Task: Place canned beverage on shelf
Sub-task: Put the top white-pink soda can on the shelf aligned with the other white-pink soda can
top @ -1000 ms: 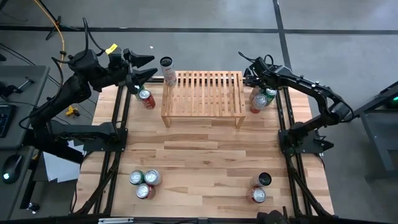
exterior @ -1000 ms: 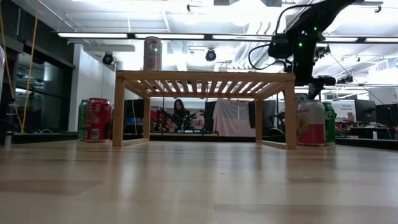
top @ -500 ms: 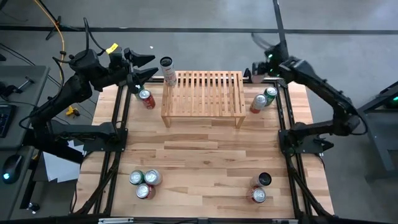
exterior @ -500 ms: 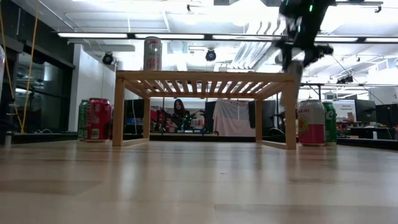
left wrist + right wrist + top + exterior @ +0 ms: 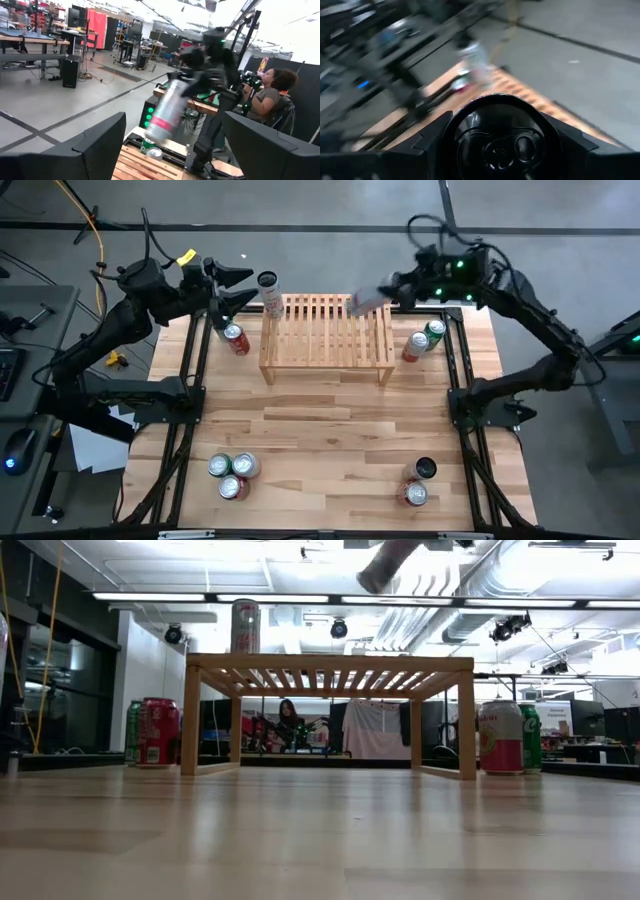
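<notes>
1. The shelf (image 5: pixel 326 337) carries one upright can (image 5: pixel 270 293) at its back left corner; the other slats are bare.
2. The right gripper (image 5: pixel 385 290) holds a tilted pink-banded can (image 5: pixel 366 301) above the shelf's back right corner, blurred in the high and left wrist views; its top fills the lower middle of the right wrist view.
3. The left gripper (image 5: pixel 232 287) hovers spread wide beside the shelf's left end.
4. Other cans stand around the table (image 5: pixel 330 440).

Both arms were dark, built of jointed black segments with black cables looping over their upper links. The left gripper (image 5: pixel 232 288) ended in two pointed black fingers. Behind the right gripper (image 5: pixel 385 290), the wrist housing carried small green lights. Each arm rose from a black frame base bolted beside the table.
</notes>
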Motion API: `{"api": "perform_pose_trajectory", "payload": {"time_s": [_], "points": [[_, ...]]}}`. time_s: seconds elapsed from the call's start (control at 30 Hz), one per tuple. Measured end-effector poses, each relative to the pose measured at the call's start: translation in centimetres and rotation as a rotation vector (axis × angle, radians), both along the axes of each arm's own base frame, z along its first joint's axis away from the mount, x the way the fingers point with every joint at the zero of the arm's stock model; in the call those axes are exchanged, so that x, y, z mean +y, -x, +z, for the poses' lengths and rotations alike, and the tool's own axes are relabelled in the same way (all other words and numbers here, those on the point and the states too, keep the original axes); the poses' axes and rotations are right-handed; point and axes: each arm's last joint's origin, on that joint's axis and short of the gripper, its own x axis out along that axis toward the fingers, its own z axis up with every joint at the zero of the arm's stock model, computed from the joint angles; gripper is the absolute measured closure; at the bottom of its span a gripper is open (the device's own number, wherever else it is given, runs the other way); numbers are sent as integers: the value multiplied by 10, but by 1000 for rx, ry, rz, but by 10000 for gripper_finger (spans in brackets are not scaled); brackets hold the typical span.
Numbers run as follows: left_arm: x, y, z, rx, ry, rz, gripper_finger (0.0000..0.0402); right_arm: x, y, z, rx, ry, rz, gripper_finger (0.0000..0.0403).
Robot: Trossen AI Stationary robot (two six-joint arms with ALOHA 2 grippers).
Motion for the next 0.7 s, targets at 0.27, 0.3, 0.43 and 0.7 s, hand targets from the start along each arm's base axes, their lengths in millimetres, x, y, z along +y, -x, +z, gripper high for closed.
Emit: {"api": "perform_pose_trajectory", "payload": {"time_s": [0.27,0.3,0.43,0.7], "points": [[9,-26,-12,75,3,-42,78,39,-60,0,53,67,219,164],[10,-32,-15,91,10,-77,78,41,-66,-1,64,84,231,164],[6,-57,-28,156,14,-229,78,46,-86,-2,100,152,286,164],[-2,-92,-55,315,-57,-334,78,45,-105,-8,149,129,363,164]]}}
